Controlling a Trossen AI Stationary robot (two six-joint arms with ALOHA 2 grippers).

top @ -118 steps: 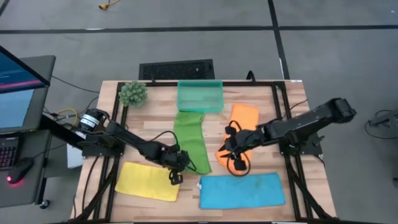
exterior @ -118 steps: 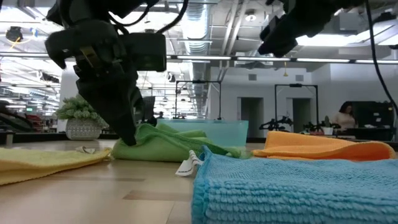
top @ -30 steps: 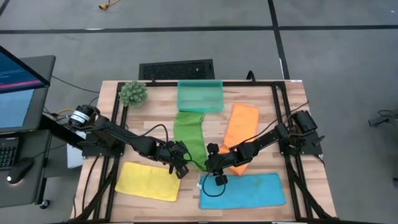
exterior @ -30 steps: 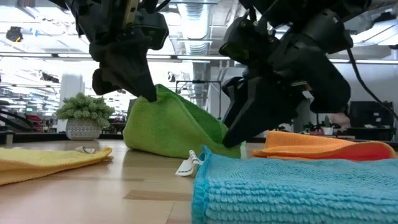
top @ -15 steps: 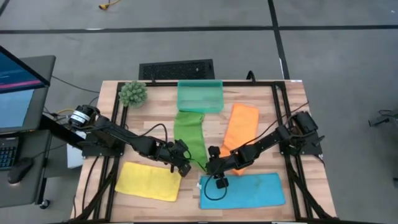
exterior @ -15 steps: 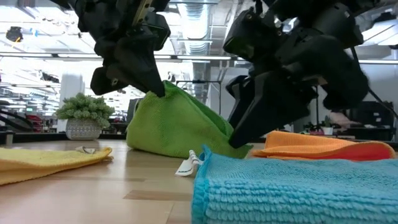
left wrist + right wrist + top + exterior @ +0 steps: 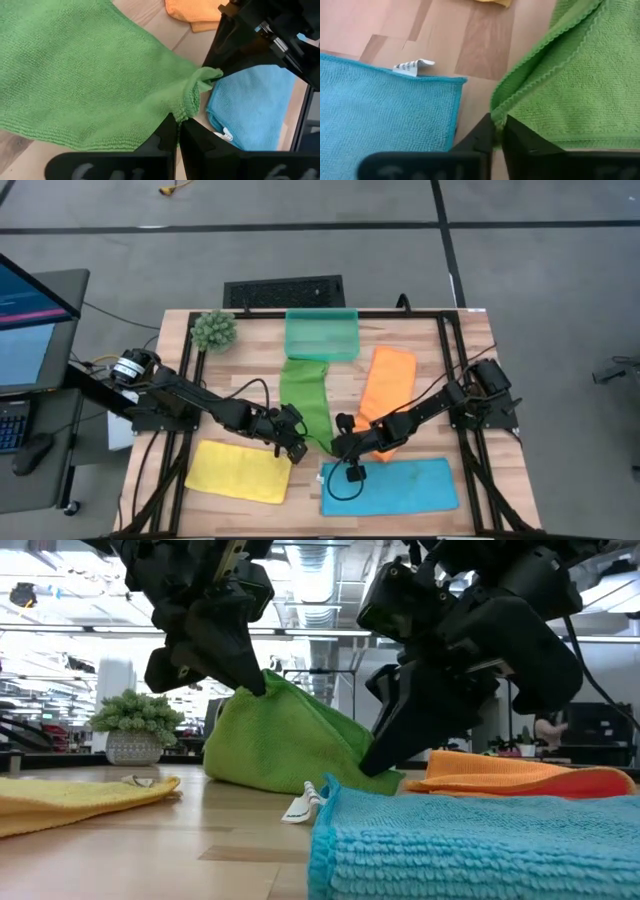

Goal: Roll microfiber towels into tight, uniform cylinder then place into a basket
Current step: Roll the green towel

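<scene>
On the wooden table [image 7: 250, 365], framed by a black rail, the four towels lay around the middle. The blue towel [image 7: 395, 486] was flat at the near edge, right of centre, a white label [image 7: 303, 804] sticking out at its corner. The green towel [image 7: 306, 402] ran as a long strip from the basket toward the near side, its far end just at the basket's front edge. The yellow towel [image 7: 238, 471] lay flat at the near left. The orange towel [image 7: 385, 392] lay tilted at the right, between the green strip and the right arm's base.

The teal basket [image 7: 321, 334] stood at the far side, centre. A spiky green plant ball [image 7: 214, 330] sat left of it in the far-left corner. A dark keyboard [image 7: 284, 291] lay on the floor just beyond the table; a monitor [image 7: 28, 310] stood off to the left.

The left gripper [image 7: 291, 442] was raised at the green towel's near left corner, fingers [image 7: 165, 142] pressed together with the hem pinched between them. The right gripper [image 7: 336, 446] was at the near right corner, just beside the blue towel's edge; its fingers [image 7: 482, 135] were drawn nearly together, nipping the green hem.

From table height the near end of the green towel was lifted off the wood into a tent between the two grippers. The rest of the strip lay on the table.
</scene>
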